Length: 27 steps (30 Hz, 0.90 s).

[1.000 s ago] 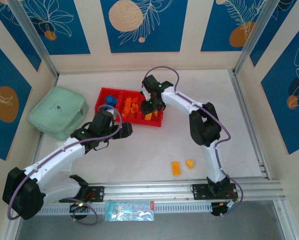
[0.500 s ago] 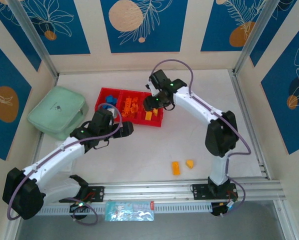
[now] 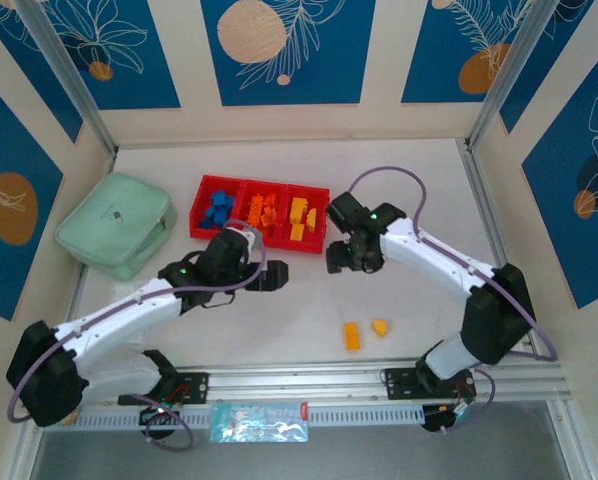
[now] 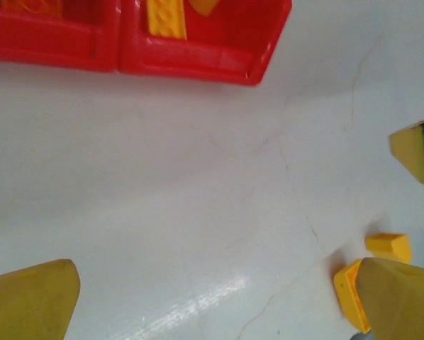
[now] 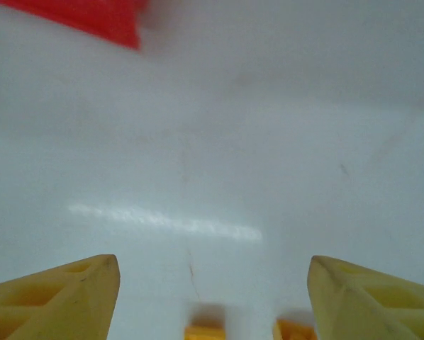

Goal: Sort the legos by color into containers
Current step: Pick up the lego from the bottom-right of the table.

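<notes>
The red tray (image 3: 262,190) lies at the back centre, with blue legos (image 3: 217,208) in its left compartment, orange ones (image 3: 261,213) in the middle and yellow ones (image 3: 301,217) on the right. An orange brick (image 3: 352,336) and a yellow brick (image 3: 380,327) lie loose on the table near the front. My left gripper (image 3: 271,273) (image 4: 215,283) hovers open and empty just in front of the tray. My right gripper (image 3: 337,258) (image 5: 212,273) is open and empty over bare table beside it. The two loose bricks (image 5: 205,331) (image 5: 293,329) sit at the bottom edge of the right wrist view.
A pale mint-green case (image 3: 116,224) rests at the left by the wall. In the left wrist view the tray's corner (image 4: 254,67) is at the top and the loose bricks (image 4: 389,246) at the lower right. Open white table lies between the grippers and the bricks.
My right gripper has left the tray's yellow compartment and swung near and right, up over the table. My left gripper has shifted right and a little nearer.
</notes>
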Tool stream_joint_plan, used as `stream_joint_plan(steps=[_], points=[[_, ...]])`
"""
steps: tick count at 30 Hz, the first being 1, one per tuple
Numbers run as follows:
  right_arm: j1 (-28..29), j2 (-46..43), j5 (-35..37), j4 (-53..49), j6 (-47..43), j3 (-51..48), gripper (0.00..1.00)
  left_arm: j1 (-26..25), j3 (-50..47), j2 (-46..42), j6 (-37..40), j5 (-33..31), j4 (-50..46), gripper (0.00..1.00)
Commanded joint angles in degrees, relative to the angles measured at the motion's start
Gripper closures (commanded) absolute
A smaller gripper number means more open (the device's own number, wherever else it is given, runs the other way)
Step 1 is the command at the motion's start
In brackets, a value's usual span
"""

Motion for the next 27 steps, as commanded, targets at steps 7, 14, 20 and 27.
stream_joint_plan(steps=[7, 14, 20, 27], points=[[-1.2, -11.0, 1.6, -6.1, 17.4, -15.0, 0.18, -7.0, 2.2, 6.0, -1.4, -2.9, 4.3, 0.01], [-1.4, -13.4, -4.6, -1.3, 22.6, -24.1, 0.17, -9.1, 2.9, 8.1, -2.2, -4.0, 4.2, 0.01], [-0.6, -12.3, -7.6, 4.5, 23.7, -28.8, 0.26, -9.6, 3.5, 8.4, -2.3, -4.6, 3.5, 0.01], [-0.3, -11.4, -6.4, 5.3, 23.4, -28.8, 0.43, -9.8, 3.9, 8.5, -2.0, -5.3, 3.0, 0.01]])
